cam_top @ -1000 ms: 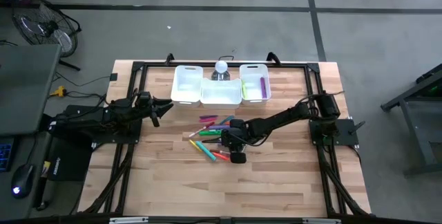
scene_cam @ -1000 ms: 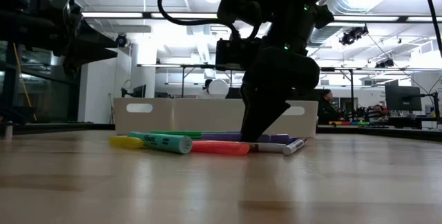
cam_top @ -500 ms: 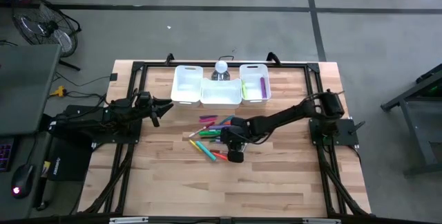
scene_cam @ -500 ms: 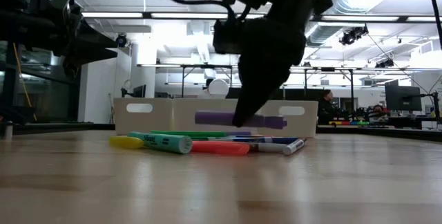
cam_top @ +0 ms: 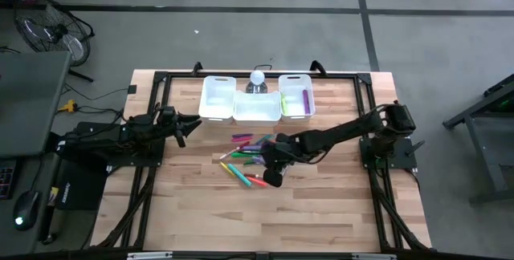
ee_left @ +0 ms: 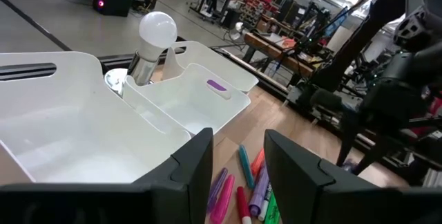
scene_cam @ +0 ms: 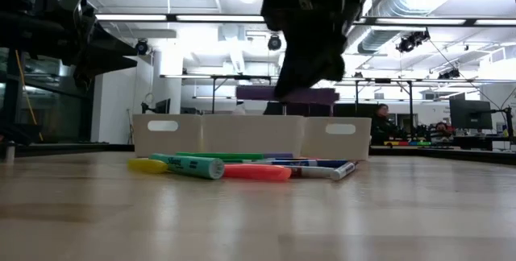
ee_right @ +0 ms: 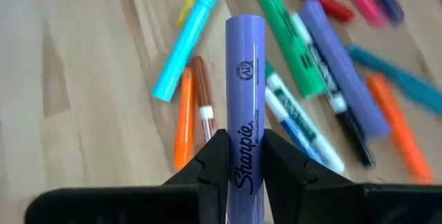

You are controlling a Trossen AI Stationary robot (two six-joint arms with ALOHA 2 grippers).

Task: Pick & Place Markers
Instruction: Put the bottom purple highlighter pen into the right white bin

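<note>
The right gripper (ee_right: 245,172) has its jaws closed on a purple marker (ee_right: 246,106), a barrel printed "Sharpie", pinching it across its width so that the long axis runs straight forward out from between the fingers (ee_right: 210,165). In the low view the same purple marker (scene_cam: 286,95) hangs level in the air, lengthwise across the picture, well above the wooden surface (scene_cam: 258,213) and higher than the rims of the white bins (scene_cam: 250,134) behind it. From above, the right gripper (cam_top: 273,164) sits over the middle of the surface (cam_top: 321,204), directly above the heap of loose markers (cam_top: 245,157). Those loose markers (ee_right: 324,79) lie flat and splayed in many directions: a green one, a light blue one, an orange one, a red one, a pink one and another purple one among them, several crossing or touching. In the low view the heap (scene_cam: 242,167) shows as a low row, with a yellow marker and a pale green one nearest the camera. One purple marker (cam_top: 307,99) lies in the right-hand bin (cam_top: 295,78), lengthwise along it, beside something green. The left gripper (cam_top: 181,125) waits off to the left side, near the left-hand bin; its jaws stand partly apart and hold nothing, with the fingers (ee_left: 197,158) framing some of the loose markers.
</note>
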